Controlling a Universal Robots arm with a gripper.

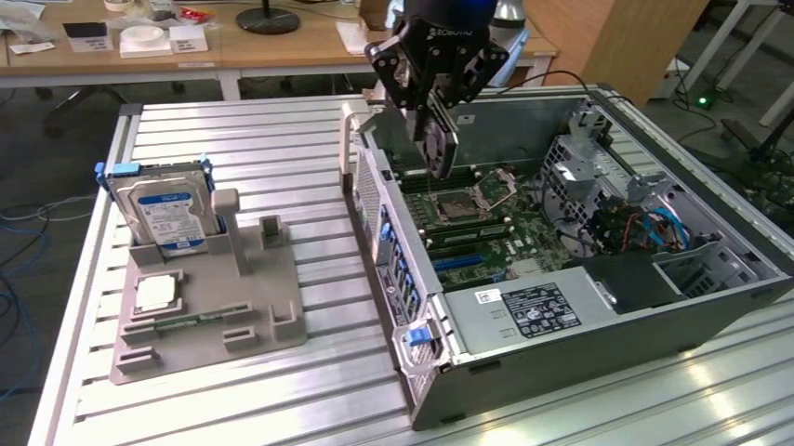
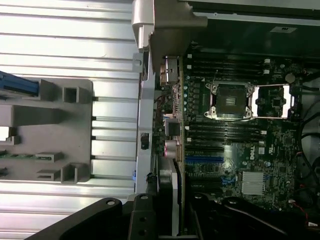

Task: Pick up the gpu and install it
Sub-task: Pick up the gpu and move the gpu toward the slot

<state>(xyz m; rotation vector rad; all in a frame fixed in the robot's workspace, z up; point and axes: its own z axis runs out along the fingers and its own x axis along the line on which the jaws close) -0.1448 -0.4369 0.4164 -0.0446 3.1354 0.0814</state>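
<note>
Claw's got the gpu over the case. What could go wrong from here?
1. The gpu hangs in the claw near the open CPU socket; a misaligned descent could hit it rather than the blue slots.
2. Its bracket edge sits close to the case's rear wall and may snag.

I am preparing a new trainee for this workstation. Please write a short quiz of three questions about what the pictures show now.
1. True or false: the gripper holds the gpu upright over the open computer case.
2. Where is the hard drive?
A) inside the case
B) standing in the gray holder on the table
C) between the gripper's fingers
3. Fill in: the small square silver part lying flat on the holder is the ____.

Key: 1 true; 2 B; 3 processor chip.
</note>
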